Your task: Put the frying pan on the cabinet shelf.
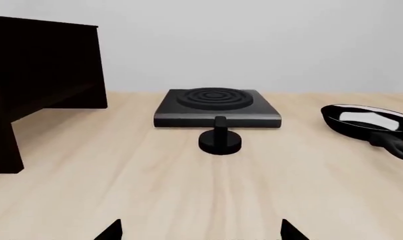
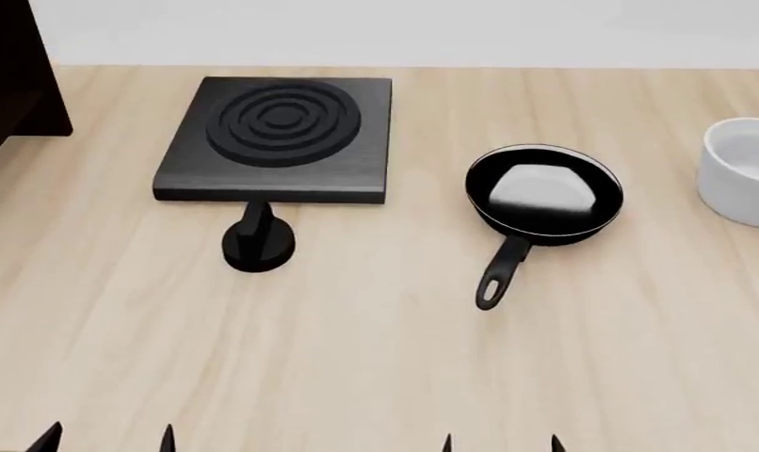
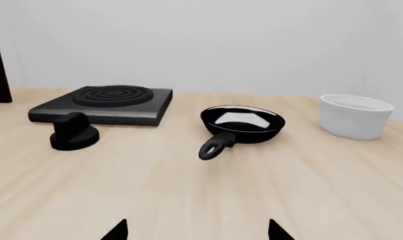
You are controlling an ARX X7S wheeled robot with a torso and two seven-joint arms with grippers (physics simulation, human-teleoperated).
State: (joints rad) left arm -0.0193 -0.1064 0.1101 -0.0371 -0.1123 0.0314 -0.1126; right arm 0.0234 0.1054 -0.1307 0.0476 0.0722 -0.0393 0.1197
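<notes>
The frying pan lies on the wooden table right of centre, black with a pale glossy base, its handle pointing toward me. It also shows in the right wrist view as the frying pan and at the edge of the left wrist view as the frying pan. The dark cabinet stands at the far left, seen larger as the cabinet. My left gripper and right gripper hover open at the near table edge, nothing between their fingers, well short of the pan.
A square black burner plate with concentric rings sits left of the pan, a black knob in front of it. A white round bowl stands at the right edge. Bare wooden tabletop lies between grippers and objects.
</notes>
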